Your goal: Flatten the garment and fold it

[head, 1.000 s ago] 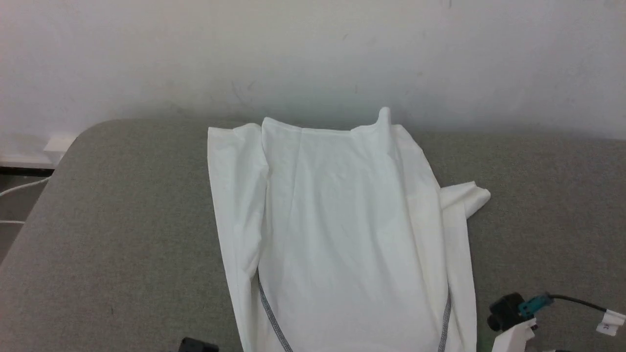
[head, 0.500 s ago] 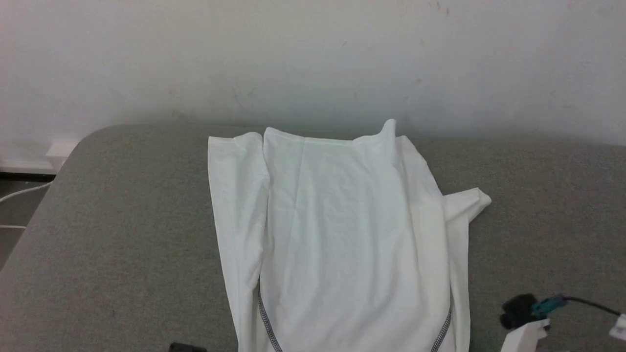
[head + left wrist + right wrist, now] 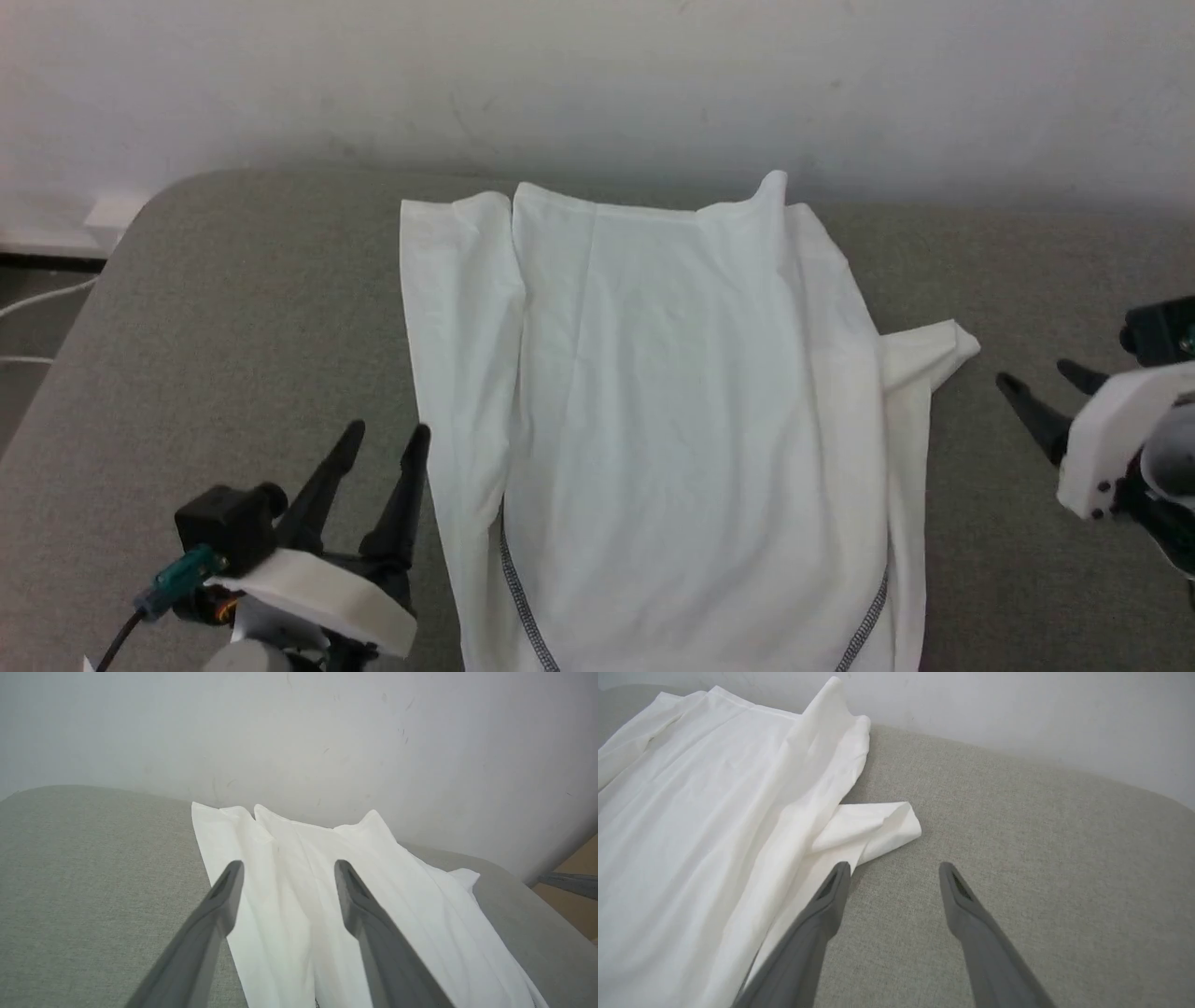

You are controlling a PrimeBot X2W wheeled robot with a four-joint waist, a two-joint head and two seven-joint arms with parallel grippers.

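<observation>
Left gripper [image 3: 388,431] wide beside garment [image 3: 672,373]

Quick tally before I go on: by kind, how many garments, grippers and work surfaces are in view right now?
garment, white: 1
grippers, dark-fingered, both open and empty: 2 (left gripper, right gripper)
grey padded surface under the garment: 1
Total: 4

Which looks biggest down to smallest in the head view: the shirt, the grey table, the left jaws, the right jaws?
1. grey table
2. shirt
3. left jaws and right jaws: not ranked; they look similar, and the right ones are partly hidden by their own mount.
</observation>
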